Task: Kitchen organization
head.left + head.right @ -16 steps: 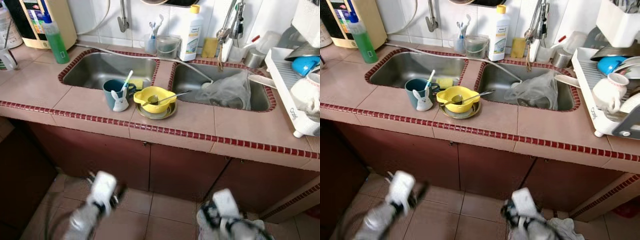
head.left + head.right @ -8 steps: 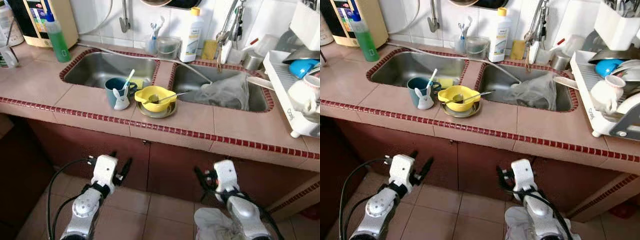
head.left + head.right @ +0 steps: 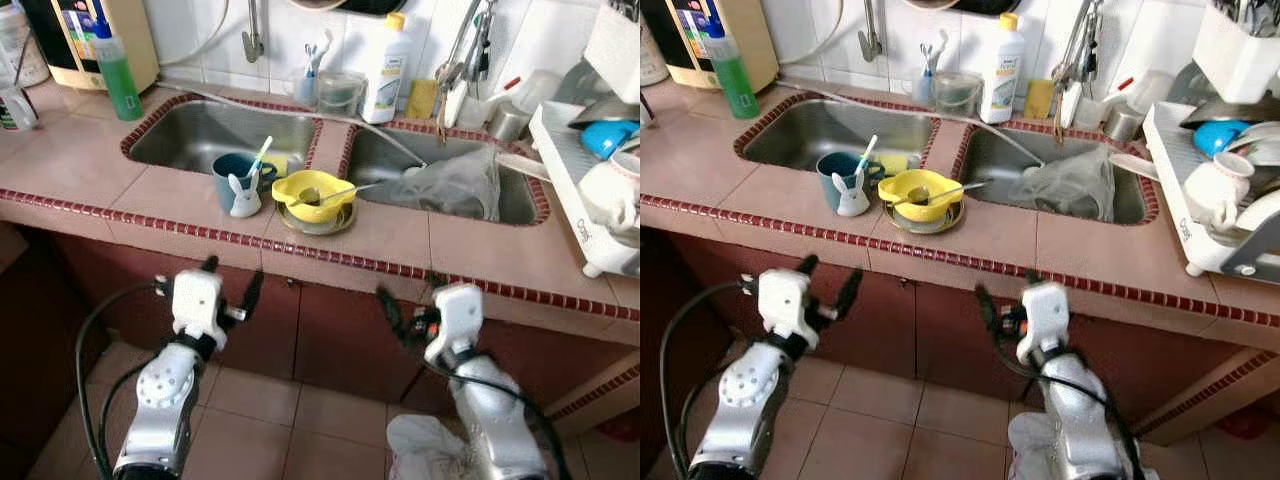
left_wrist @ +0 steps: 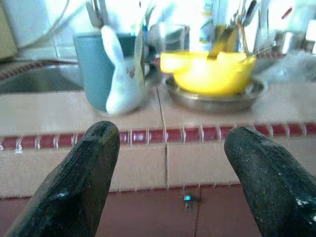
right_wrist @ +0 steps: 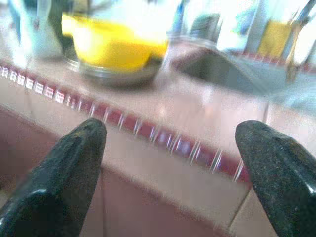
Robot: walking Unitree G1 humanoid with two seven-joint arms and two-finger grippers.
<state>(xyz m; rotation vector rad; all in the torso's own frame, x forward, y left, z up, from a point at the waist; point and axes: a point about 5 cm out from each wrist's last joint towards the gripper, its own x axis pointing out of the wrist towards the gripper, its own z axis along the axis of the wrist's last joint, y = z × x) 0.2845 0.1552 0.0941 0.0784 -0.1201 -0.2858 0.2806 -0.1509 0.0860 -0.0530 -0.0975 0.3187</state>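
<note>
Both pincers, left pincer (image 3: 229,291) and right pincer (image 3: 404,312), gape empty in front of the counter (image 3: 470,255); lift squarely toward the yellow bowl (image 3: 313,196).

A yellow bowl (image 3: 312,194) with a metal spoon (image 3: 335,194) resting in it sits on a shallow metal plate (image 3: 318,222) on the tiled counter between two sinks. Just beside it stands a dark teal mug (image 3: 234,177) holding a utensil, with a small white rabbit figure (image 3: 243,196) upright against its front.
</note>
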